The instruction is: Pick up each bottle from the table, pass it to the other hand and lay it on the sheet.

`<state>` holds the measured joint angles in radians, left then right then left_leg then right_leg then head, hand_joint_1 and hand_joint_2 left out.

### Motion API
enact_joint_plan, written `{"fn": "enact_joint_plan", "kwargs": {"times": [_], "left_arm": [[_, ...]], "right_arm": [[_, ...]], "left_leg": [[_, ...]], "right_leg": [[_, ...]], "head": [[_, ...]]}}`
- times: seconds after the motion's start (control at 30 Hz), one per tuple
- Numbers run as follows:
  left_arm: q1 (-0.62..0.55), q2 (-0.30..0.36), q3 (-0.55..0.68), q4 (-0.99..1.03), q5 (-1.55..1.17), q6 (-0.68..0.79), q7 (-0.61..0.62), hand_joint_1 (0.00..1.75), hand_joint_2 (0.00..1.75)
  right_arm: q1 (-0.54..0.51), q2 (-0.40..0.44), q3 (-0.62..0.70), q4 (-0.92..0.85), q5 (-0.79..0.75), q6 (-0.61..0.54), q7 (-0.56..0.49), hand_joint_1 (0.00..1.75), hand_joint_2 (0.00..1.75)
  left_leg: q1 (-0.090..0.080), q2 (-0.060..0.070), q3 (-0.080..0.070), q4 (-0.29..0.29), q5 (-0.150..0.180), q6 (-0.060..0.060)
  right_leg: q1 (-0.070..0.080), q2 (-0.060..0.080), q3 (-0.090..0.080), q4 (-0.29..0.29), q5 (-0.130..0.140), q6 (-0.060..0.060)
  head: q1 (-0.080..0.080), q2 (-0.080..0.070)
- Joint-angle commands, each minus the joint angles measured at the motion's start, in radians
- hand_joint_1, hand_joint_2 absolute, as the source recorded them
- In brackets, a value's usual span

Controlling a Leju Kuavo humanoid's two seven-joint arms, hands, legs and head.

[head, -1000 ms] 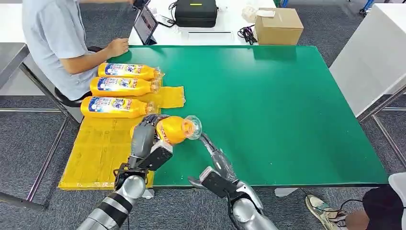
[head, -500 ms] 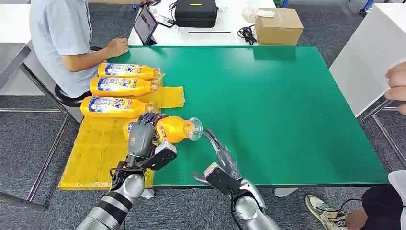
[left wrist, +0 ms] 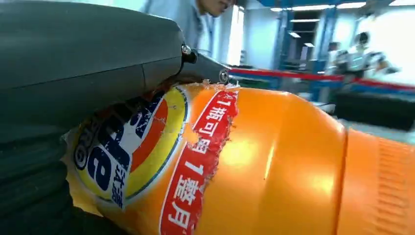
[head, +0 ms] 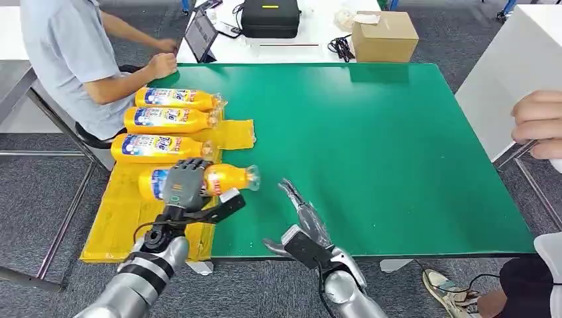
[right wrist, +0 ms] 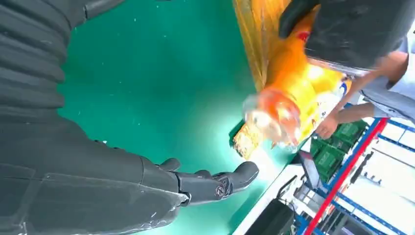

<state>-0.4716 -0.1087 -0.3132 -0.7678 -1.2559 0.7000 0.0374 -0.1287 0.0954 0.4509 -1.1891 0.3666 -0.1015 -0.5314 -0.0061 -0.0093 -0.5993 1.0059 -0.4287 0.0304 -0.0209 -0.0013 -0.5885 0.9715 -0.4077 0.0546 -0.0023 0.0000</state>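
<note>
the left hand [head: 182, 187] has its fingers [head: 191, 165] wrapped over the bottle [head: 222, 179], clamped round its labelled body, with the cap end pointing out toward the bare green tabletop [head: 384, 146]. in the left wrist view the bottle [left wrist: 254, 161] sits tight under the thumb [left wrist: 88, 63]. it hangs over the near part of the yellow sheet [head: 132, 212], just in front of the three bottles [head: 169, 119] already lying in a row there. whether it touches the sheet yet i cannot tell.

the right hand [head: 301, 222] is apart from it, fingers [head: 289, 192] spread and holding nothing, held well above the tabletop; in the right wrist view its fingers [right wrist: 215, 183] reach out flat with the bottle's cap [right wrist: 271, 115] well beyond them.

risks as i judge them: the bottle is round and smooth, so if let go while tilted or above the sheet it may roll, either off the sheet's edge onto the green or into the nearest laid bottle, knocking the row askew. its cap end juts past the sheet's right border, so it could end half off. the sheet looks thin and creased; fingers dragging on withdrawal might rumple it. a person [head: 73, 59] sits close by the row, and another person's hand [head: 540, 122] shows at the right edge, so a wide swing could meet either.
</note>
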Motion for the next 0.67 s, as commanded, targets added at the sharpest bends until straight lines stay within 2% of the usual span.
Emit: {"fn": "enact_joint_plan", "kwargs": {"times": [0.03,0.27,0.5,0.6,0.67], "left_arm": [[-0.119,0.046,0.057,0.301,-0.194,-0.044,0.102,1.75,1.75],[-0.148,0.05,0.031,0.357,-0.253,-0.05,0.145,1.75,1.75],[-0.159,0.031,0.039,0.384,-0.239,-0.1,0.125,1.75,1.75],[-0.169,0.014,0.066,0.397,-0.192,-0.18,0.078,1.75,1.75],[-0.174,0.006,0.073,0.403,-0.175,-0.225,0.063,1.45,1.75]], "right_arm": [[-0.026,-0.001,-0.028,0.036,-0.011,0.017,-0.004,0.0,1.75],[-0.027,0.006,-0.026,0.049,-0.009,0.023,-0.005,0.0,1.75],[-0.02,0.002,-0.025,0.052,-0.009,0.026,-0.005,0.0,1.75],[-0.021,0.003,-0.03,0.046,-0.009,0.028,-0.005,0.0,1.75],[-0.022,0.004,-0.03,0.045,-0.006,0.032,-0.002,0.0,1.75]], "left_leg": [[0.002,0.002,0.003,0.0,-0.002,-0.002],[0.001,0.001,0.001,0.001,-0.001,-0.002],[0.001,0.001,0.002,0.0,-0.001,-0.002],[0.001,0.0,0.003,0.001,-0.002,-0.002],[0.002,0.0,0.003,0.001,-0.002,-0.002]], "right_leg": [[0.002,0.001,0.003,-0.001,-0.001,-0.002],[0.001,0.001,0.001,0.0,0.0,-0.002],[0.001,0.0,0.003,-0.001,-0.001,-0.002],[0.002,0.0,0.003,0.0,-0.001,-0.003],[0.002,-0.001,0.004,-0.001,-0.001,-0.003]], "head": [[0.0,0.0],[0.0,0.0],[0.0,0.0],[0.0,0.0],[0.0,0.0]]}}
